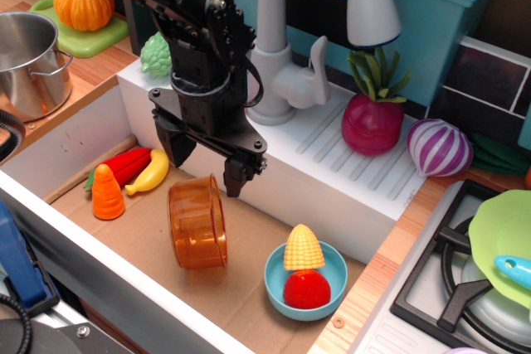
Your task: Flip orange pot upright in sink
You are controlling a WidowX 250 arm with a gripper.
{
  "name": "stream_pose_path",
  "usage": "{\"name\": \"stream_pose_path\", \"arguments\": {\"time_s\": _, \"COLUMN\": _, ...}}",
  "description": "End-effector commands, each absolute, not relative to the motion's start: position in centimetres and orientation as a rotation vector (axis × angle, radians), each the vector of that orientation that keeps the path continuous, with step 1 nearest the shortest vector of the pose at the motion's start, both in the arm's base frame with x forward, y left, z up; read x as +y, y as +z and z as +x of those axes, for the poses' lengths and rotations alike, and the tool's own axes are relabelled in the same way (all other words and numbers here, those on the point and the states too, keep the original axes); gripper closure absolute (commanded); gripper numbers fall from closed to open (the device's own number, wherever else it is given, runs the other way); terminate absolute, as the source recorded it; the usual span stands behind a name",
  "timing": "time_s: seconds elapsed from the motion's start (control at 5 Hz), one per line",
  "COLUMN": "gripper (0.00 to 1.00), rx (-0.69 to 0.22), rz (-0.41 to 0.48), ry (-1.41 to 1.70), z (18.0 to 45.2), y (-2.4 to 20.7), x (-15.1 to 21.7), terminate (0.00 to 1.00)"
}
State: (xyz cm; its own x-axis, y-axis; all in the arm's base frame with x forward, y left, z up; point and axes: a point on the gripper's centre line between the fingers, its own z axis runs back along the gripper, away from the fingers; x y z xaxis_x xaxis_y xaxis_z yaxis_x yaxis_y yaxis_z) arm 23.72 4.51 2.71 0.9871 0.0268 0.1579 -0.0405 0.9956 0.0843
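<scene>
The orange pot [197, 225] is a translucent amber cylinder lying on its side on the brown floor of the white sink [99, 242], its opening facing right. My black gripper [205, 163] hangs just above and behind the pot, its two fingers spread apart and holding nothing. The left finger [176, 147] is over the sink floor behind the pot. The right finger [236, 178] is close above the pot's rim; I cannot tell if it touches.
A toy carrot [107, 192], red pepper [129, 163] and banana [150, 172] lie at the sink's left. A blue bowl [306, 281] with corn and a red ball sits right of the pot. Faucet [274, 39], steel pot [29, 62], beet [372, 122], onion [438, 147] and stove [465, 279] surround the sink.
</scene>
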Motion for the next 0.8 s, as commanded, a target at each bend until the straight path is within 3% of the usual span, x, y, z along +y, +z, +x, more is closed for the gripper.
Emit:
{"name": "stream_pose_path", "arguments": {"time_s": 0.0, "gripper": 0.00, "rx": -0.157, "rz": 0.087, "ry": 0.034, "z": 23.7, "y": 2.7, "x": 4.5, "terminate": 0.00}}
{"name": "stream_pose_path", "arguments": {"time_s": 0.6, "gripper": 0.00, "rx": -0.137, "rz": 0.295, "ry": 0.000, "z": 26.5, "y": 2.1, "x": 2.9, "terminate": 0.00}}
